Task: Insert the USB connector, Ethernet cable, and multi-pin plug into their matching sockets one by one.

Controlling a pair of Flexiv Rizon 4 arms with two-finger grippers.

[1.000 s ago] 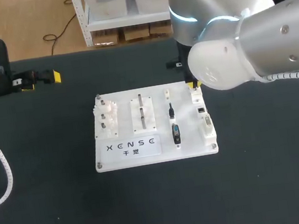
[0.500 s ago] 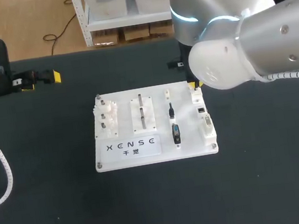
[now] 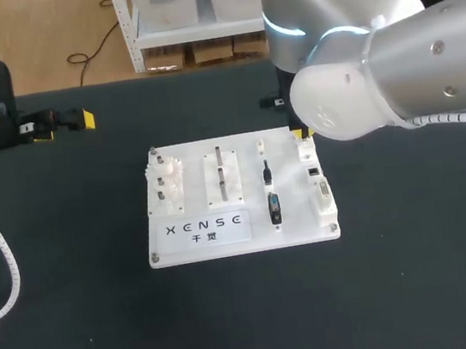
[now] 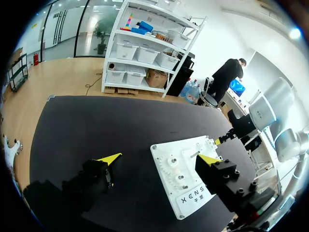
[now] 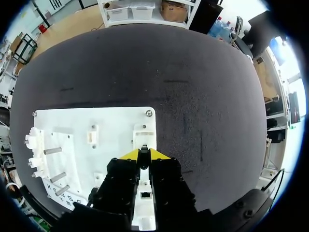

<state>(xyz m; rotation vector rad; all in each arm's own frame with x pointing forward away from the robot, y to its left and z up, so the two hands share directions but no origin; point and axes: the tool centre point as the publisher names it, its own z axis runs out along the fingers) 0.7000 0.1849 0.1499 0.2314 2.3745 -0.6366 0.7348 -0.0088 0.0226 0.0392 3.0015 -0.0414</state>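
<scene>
Right gripper (image 5: 144, 154): clamping USB connector (image 5: 143, 149) over its socket (image 5: 144, 131).
Technique: lowering straight, aligning squarely.
Left gripper (image 4: 159, 157): hanging with fingers apart.

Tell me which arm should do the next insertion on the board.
Right. The right gripper is over the socket column of the board, shut on a small dark plug. The left gripper is open at the far left of the table, away from it.

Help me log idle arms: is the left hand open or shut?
Open: the left hand's yellow tips stand wide apart above the table, nothing held between them.
</scene>
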